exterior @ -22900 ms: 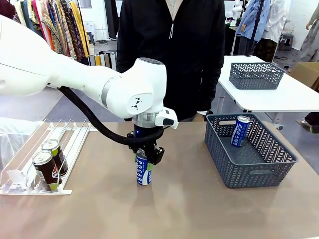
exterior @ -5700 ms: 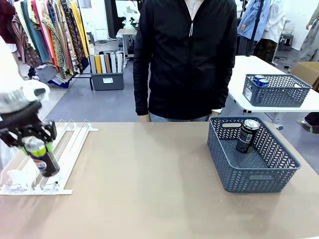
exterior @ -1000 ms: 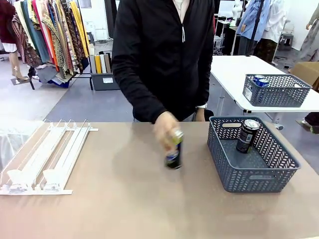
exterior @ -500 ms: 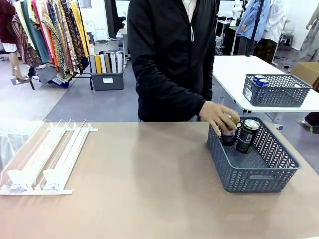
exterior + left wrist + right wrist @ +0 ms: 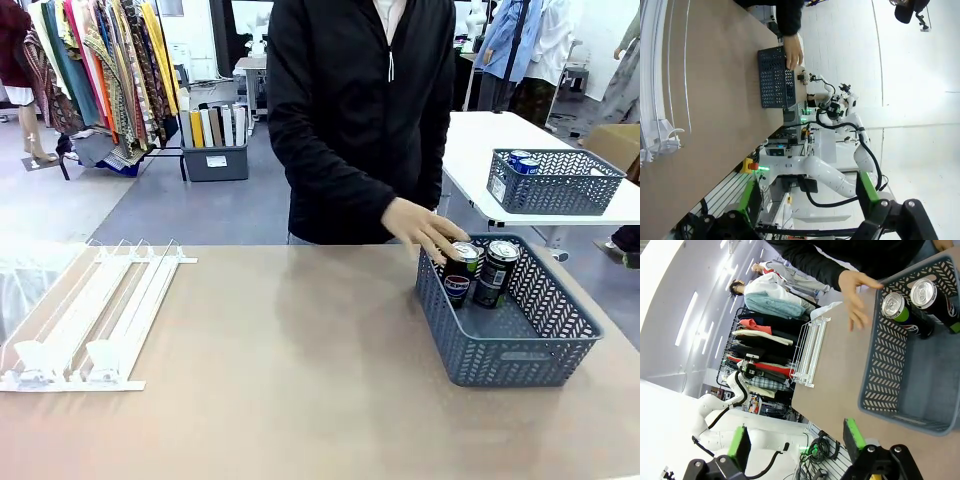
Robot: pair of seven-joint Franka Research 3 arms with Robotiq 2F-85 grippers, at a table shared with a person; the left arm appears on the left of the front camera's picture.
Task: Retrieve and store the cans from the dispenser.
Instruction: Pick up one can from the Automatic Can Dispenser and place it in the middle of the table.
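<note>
On the near left of the tan desk (image 5: 300,400), the white dispenser (image 5: 90,315) lies with its wire lanes bare, two clear end stops standing at its near edge. To the right, a grey lattice basket (image 5: 505,350) sits on the desk with two cans (image 5: 478,272) upright side by side against its far left corner. The left can (image 5: 459,272) is dark with a green band below its silver top and a round blue, white and red emblem. The right can (image 5: 498,272) is black with a green mark low on its side. One hand (image 5: 425,232) of the person in the black jacket hovers open just above the basket's far left rim, fingers spread beside the left can and not gripping it. Behind, a second grey basket (image 5: 555,182) on a white table (image 5: 500,140) shows two blue can tops (image 5: 520,160).

The left gripper (image 5: 805,220) has its jaws wide apart, holding nothing, with the dispenser and basket far off along the desk. The right gripper (image 5: 795,450) points nearly level with the basket off to the right of its view, likewise with jaws apart and nothing between the green pads.
</note>
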